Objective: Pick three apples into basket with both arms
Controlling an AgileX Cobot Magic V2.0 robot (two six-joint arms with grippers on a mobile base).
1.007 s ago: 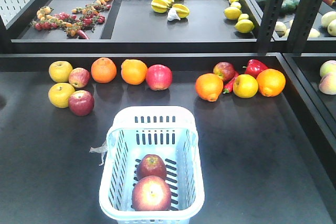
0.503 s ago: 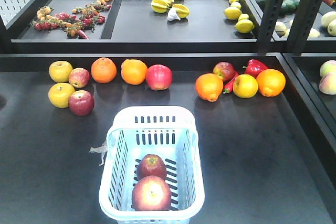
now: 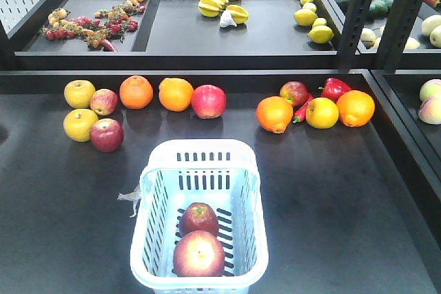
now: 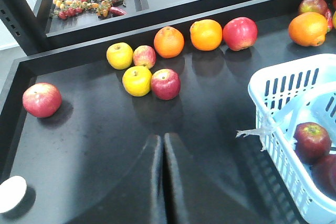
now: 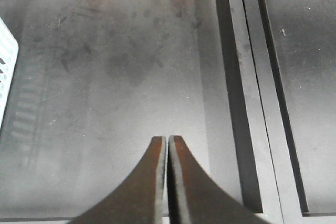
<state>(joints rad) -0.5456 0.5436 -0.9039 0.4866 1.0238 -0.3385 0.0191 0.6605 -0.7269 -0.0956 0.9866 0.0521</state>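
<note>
While two apples (image 3: 198,237) already lie in the basket (image 3: 256,197), a third is still to be picked, so the task looks about two-thirds done. Both tools are clenched and carry nothing: the left gripper (image 4: 162,153) hangs over bare tabletop with the basket off to its right, and the right gripper (image 5: 167,153) has the basket's edge far to its left. Ahead of the left gripper sits a dark red apple (image 4: 165,83), round, dimpled at the stem, touching a yellow fruit (image 4: 137,80).

basket (image 4: 294,129) cut off at frame edge
</note>
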